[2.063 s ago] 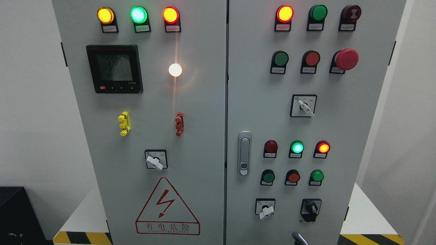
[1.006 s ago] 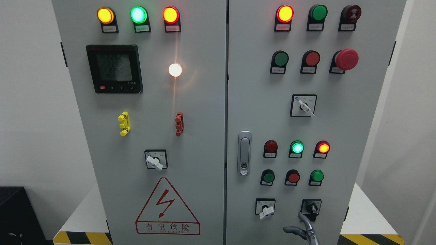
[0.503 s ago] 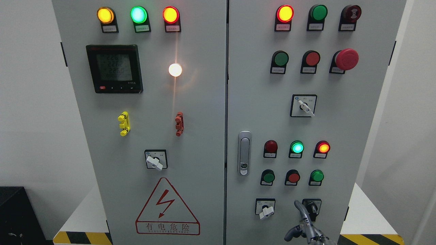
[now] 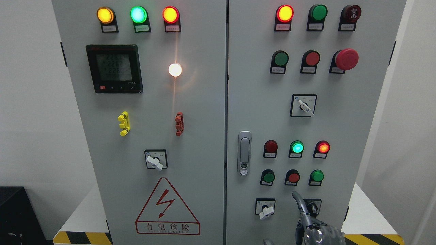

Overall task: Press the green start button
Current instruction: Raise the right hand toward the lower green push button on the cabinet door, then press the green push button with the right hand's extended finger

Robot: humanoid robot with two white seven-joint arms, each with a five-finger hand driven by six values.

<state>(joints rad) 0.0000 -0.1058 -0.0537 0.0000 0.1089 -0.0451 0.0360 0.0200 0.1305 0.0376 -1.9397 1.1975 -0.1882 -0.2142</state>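
Grey two-door control cabinet [image 4: 211, 102] fills the frame. Left door: three lit lamps along the top, a digital meter [image 4: 114, 68] in the upper left, a bright white lamp [image 4: 175, 69] at centre, yellow and red clips below it, a rotary switch, and a red-bordered lightning warning triangle [image 4: 167, 207] at the bottom.

Right door: a lit red lamp, a green lamp and a buzzer on top; beneath them a green button, a red button and a red mushroom stop [image 4: 346, 59]; then a selector switch; then a door latch [image 4: 244, 153] at the door's left edge.

Lower right of the frame — a row of three lamps, and under it a row of three buttons: green button [image 4: 268, 177] at left, red button [image 4: 293, 177] in the middle, a second green button [image 4: 317, 176] at right. Both green ones are round, unlit, in black collars. Which one is "start" cannot be told; the labels are too small to read.

Right hand [image 4: 315, 228] enters at the bottom edge, right of centre, cut off by the frame. One finger points up, its tip just below the red button, not touching; the other fingers are curled, holding nothing. The hand partly covers the black selector knob [image 4: 314, 205] in the bottom row.
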